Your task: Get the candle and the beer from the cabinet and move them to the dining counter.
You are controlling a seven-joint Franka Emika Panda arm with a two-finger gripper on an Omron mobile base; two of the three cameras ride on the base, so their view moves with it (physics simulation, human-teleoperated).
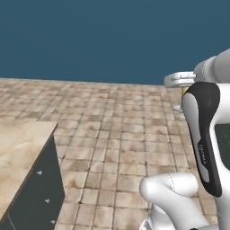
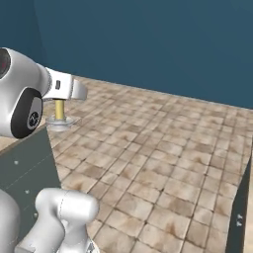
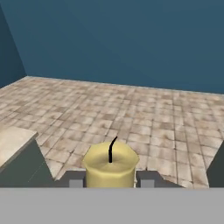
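1. Candle (image 3: 109, 168) sits between the two dark fingertips (image 3: 75, 180) in your hand view, wick up, so you are carrying it upright; judged from that, the upright pose is what keeps it from slipping out of its holder.
2. Your gripper (image 3: 110, 181) is closed part-way on the candle, one finger against each side of the pale-yellow wax. The grip is on the stick, not on the dish.
3. In the right base view the candle (image 2: 60, 109) hangs below the gripper (image 2: 62, 96) with its clear dish holder (image 2: 60, 122) underneath, at the left of the scene, above the edge of a dark-fronted counter (image 2: 22, 163). You cannot tell from here whether the dish touches anything; it looks lifted.
4. In the left base view your white gripper shows just beside the arm at the far right, over the tiled floor (image 1: 112, 134).
5. A marble-topped counter (image 1: 20, 148) with dark drawer fronts lies near left. If that is the dining counter, you are mid-transport and the set-down is not yet done.
6. Expect the beer to need a second trip.
7. Keep the hand level when you lower: a tilted dish could tip the candle on release.
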